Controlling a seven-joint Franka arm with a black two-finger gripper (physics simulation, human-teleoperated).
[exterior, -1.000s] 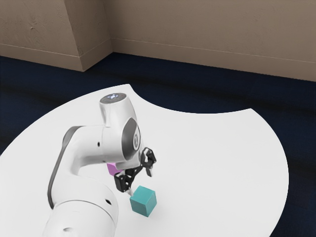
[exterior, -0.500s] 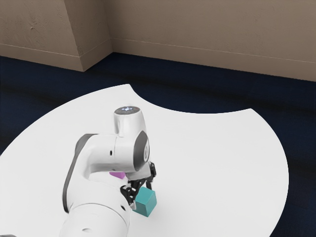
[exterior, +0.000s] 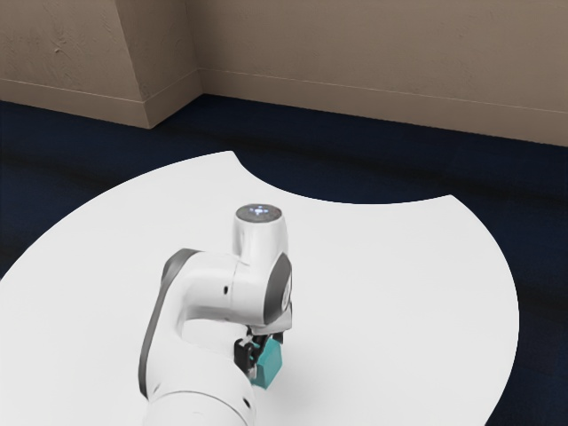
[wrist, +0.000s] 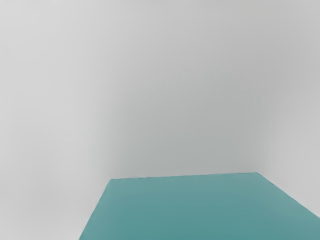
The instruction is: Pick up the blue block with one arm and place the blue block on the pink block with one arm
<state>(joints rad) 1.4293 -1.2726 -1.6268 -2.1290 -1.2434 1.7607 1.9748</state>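
Right under the claw (exterior: 255, 354) is the blue block (exterior: 272, 364).

We work in a plain simulated room: a white, curved tabletop (exterior: 399, 266) stands on a dark blue floor (exterior: 399, 160), with beige walls (exterior: 355, 40) and a matching skirting board (exterior: 355, 99).

White table (exterior: 399, 266), curved edge with a concave cut-out, on a dark navy floor (exterior: 80, 142). Beige walls (exterior: 355, 40) with matching baseboard (exterior: 373, 93). One projecting wall corner (exterior: 133, 62). Lighting even.
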